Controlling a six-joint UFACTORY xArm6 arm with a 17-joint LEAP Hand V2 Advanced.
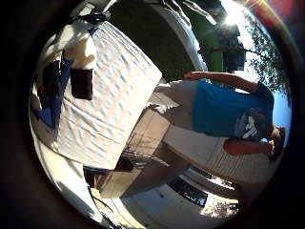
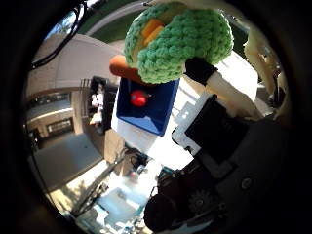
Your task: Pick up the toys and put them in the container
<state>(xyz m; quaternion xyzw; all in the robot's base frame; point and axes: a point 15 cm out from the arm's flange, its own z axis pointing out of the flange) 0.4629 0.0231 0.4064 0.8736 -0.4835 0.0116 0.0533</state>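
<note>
A green crocheted toy (image 2: 180, 41) with orange patches fills much of the thumb side palm view, close to the palm. My right hand (image 2: 219, 112) has its fingers (image 2: 201, 69) curled against it, holding it in the air. An orange rounded piece (image 2: 122, 67) shows at the toy's edge; I cannot tell whether it belongs to the toy. Past the toy, a blue container (image 2: 151, 114) stands on the white-covered table (image 1: 114, 95) with a red toy (image 2: 139, 98) inside it. In the little finger side view my white and black fingers (image 1: 78, 62) hide part of the container.
The table's white cloth ends at an edge (image 1: 143, 109), with paved ground (image 1: 143, 157) beyond it. A strip of grass (image 1: 157, 43) lies further off. Dark equipment (image 2: 100, 105) stands beside the table near the container.
</note>
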